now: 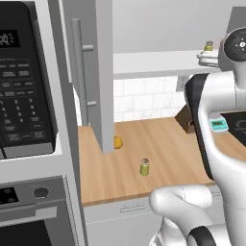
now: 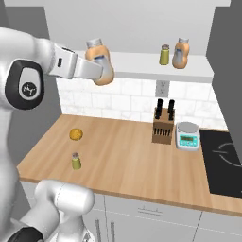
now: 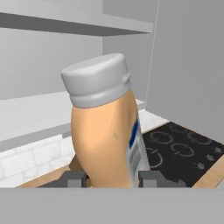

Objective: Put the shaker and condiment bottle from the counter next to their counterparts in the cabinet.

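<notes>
Wooden counter (image 1: pixel 163 144) carries the shaker (image 1: pixel 144 167), beside the open cabinet door (image 1: pixel 98 72). From the right, the gripper (image 2: pixel 101 71) is up by the shelf (image 2: pixel 156 66), clamped on the bottle (image 2: pixel 100 61); twin shaker (image 2: pixel 164 55) and fat bottle (image 2: pixel 180 53) stand further along. Hand view: fingers (image 3: pixel 74 178) squeeze the tilted bottle.

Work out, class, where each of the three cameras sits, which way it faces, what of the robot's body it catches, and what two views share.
Left base view: behind the arm's left, facing the wooden counter, black microwave and open grey cabinet door; white arm at right.
Right base view: behind its right, facing counter, white cabinet shelf, knife block; arm at left, gripper shut on the plump orange condiment bottle.
Hand view: on the hand, along dark fingertips gripping that bottle.
Shared: small yellow-green shaker on the counter.
</notes>
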### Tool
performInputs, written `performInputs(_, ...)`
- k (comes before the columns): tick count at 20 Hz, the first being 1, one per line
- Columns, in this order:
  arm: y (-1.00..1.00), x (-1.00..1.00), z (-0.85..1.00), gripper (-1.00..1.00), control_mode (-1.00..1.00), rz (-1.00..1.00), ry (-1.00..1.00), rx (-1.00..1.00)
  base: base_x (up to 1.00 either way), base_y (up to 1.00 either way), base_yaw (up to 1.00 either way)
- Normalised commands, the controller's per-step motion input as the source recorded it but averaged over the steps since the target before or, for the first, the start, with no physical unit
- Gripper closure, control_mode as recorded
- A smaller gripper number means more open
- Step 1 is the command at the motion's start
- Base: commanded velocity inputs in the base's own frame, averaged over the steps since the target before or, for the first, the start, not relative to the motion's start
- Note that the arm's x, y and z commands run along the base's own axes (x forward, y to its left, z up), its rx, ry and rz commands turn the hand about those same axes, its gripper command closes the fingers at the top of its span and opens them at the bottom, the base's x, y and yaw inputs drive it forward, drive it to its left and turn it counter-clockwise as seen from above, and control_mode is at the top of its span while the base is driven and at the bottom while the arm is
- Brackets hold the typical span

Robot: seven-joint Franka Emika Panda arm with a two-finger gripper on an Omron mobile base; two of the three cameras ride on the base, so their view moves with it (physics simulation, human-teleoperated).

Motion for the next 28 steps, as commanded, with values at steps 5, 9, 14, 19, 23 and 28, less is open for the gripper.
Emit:
performInputs(5,-0.34,0.25,0.0,1.0,-1.0,0.0,0.0,0.0,0.0,0.0,0.0)
performInputs(9,-0.15,0.23,0.02,1.0,-1.0,0.07,-0.01,0.0,0.0,0.0,0.0)
performInputs(14,-0.1,0.39,0.0,1.0,-1.0,0.12,-0.04,0.0,0.0,0.0,0.0)
performInputs(19,-0.28,0.43,-0.1,1.0,-1.0,0.03,-0.08,0.0,0.0,0.0,0.0)
performInputs(23,-0.27,0.33,-0.08,1.0,-1.0,0.0,-0.05,0.0,0.0,0.0,0.0)
performInputs(28,-0.08,0.26,0.0,1.0,-1.0,0.0,-0.01,0.02,0.0,0.0,0.0)
